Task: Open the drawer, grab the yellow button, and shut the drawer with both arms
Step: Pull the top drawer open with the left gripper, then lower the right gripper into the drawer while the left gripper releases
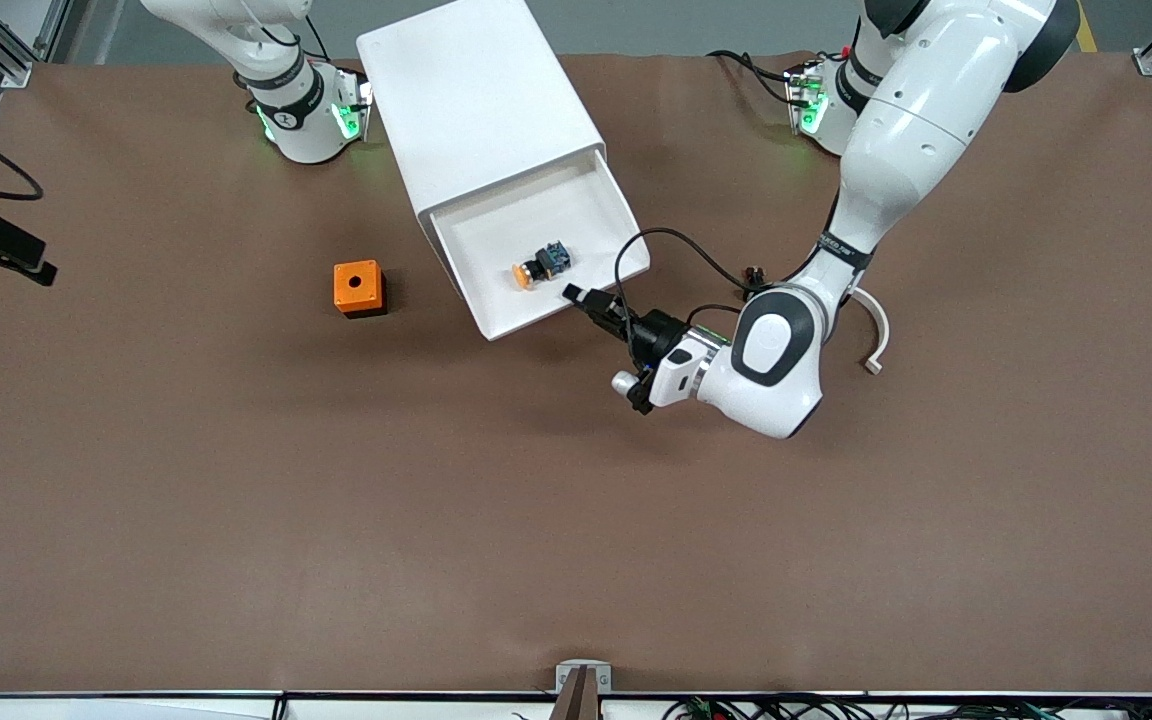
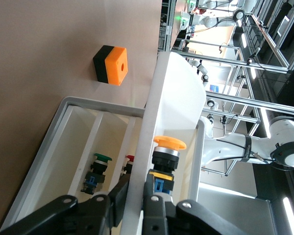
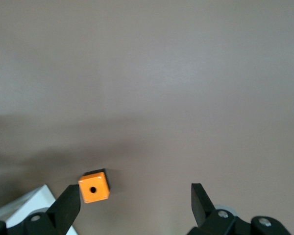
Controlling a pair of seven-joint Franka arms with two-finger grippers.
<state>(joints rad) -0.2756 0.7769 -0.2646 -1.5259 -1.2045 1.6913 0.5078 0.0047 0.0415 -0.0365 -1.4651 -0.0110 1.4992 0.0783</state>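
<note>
Top white plastic drawer (image 1: 591, 205) pulled out, holds tiny orange-capped button (image 1: 540, 264). Left gripper (image 1: 586, 300) pinches drawer's front wall. Right gripper (image 3: 136, 200) spread, waiting over bare tabletop.

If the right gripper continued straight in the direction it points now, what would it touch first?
The open right gripper points down at the brown table, so it would probably meet bare tabletop first. The orange box with a hole lies just inside one finger, so depending on depth that finger might graze it.
</note>
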